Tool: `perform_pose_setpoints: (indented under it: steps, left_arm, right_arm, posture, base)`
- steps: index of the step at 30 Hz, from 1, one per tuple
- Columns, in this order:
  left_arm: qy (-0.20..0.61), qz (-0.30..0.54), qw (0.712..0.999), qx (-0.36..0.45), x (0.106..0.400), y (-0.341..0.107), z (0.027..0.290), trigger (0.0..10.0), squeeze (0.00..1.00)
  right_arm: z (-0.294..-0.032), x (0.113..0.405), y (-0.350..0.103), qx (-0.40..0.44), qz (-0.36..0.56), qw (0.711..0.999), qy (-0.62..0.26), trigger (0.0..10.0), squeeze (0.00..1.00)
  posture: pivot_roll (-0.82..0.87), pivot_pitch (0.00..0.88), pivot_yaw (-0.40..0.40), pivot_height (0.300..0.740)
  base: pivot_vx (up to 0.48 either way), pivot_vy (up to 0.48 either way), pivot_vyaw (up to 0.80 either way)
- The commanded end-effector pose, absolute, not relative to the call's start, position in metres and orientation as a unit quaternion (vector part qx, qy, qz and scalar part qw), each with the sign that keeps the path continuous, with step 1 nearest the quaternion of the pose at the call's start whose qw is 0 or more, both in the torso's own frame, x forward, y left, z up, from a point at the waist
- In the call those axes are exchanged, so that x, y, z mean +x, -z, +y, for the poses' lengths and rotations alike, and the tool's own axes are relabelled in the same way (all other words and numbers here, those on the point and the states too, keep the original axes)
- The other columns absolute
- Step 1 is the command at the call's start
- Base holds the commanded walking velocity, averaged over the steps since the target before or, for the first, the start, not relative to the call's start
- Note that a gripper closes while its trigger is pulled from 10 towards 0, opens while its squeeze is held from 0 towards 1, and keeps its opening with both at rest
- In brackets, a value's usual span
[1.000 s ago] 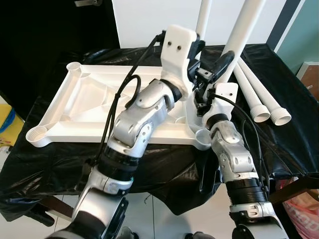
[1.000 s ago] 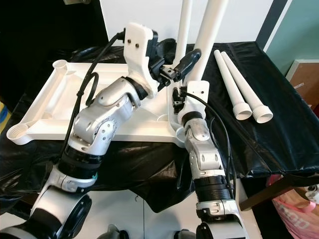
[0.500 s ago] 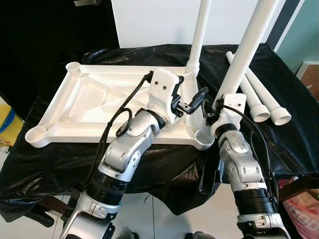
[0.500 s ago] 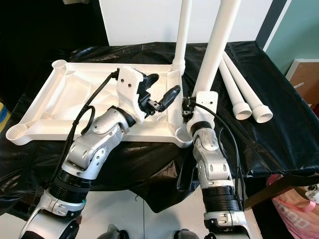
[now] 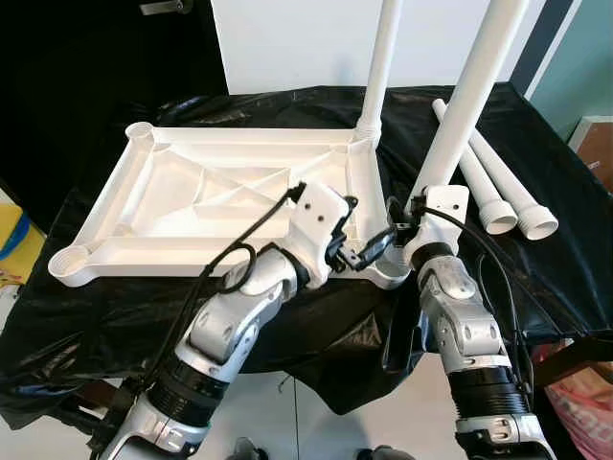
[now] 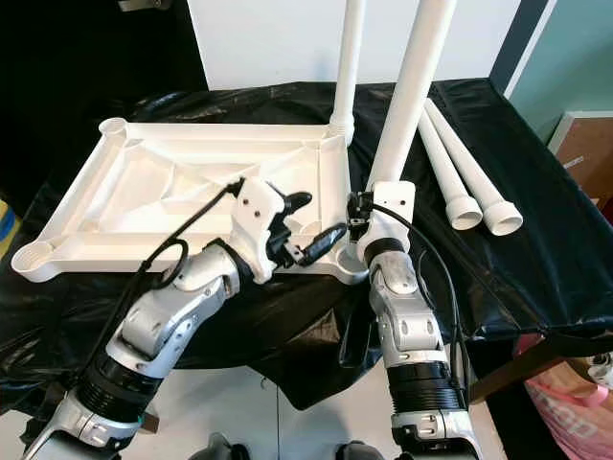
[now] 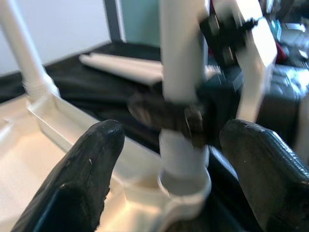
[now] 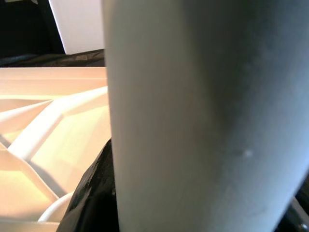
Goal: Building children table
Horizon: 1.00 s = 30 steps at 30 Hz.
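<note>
A black-draped desk (image 5: 536, 278) before a white wall (image 5: 297, 43) carries the upturned white tabletop (image 5: 192, 201). The right tool (image 5: 407, 222) clamps an upright leg (image 5: 469, 105) at its near corner; the left tool (image 5: 369, 251) gapes beside it.

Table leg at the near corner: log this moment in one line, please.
right hand: shut on table leg, upright in near corner socket | left hand: open beside it | tabletop: upside down | spare legs: lying aside

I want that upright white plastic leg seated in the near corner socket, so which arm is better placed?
The right gripper: it already clamps the upright white plastic leg at the white tabletop corner socket. The left gripper hangs open beside it.
</note>
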<state>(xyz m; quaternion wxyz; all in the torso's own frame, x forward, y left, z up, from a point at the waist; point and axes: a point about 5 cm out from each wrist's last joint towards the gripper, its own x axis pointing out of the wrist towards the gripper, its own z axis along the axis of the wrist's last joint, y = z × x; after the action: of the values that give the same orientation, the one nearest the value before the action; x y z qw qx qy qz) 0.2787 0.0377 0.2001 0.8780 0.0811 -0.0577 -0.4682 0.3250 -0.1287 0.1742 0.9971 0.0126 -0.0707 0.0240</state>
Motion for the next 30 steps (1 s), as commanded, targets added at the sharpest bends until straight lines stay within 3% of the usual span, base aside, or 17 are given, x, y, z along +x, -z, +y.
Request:
perform_pose_setpoints:
  steps: [1,8,30]
  left_arm:
    - [0.522,-0.021,0.846,0.111,0.269,-0.185,0.036,10.0,0.0]
    - [0.527,0.012,0.838,0.144,0.266,-0.169,0.04,10.0,0.0]
    - [0.533,0.03,0.834,0.135,0.258,-0.166,0.035,10.0,0.0]
  right_arm:
    - [-0.128,0.323,-0.174,0.01,-0.075,0.997,-0.027,10.0,0.0]
    - [-0.126,0.323,-0.169,0.008,-0.069,0.997,-0.032,10.0,0.0]
    - [-0.116,0.325,-0.165,-0.014,-0.063,0.996,-0.07,10.0,0.0]
  posture:
    - [-0.11,0.081,0.021,0.74]
    - [-0.11,0.082,0.02,0.74]
    - [-0.1,0.101,0.009,0.74]
  base:
    - [0.0,0.0,0.0]
    - [0.0,0.0,0.0]
    - [0.0,0.0,0.0]
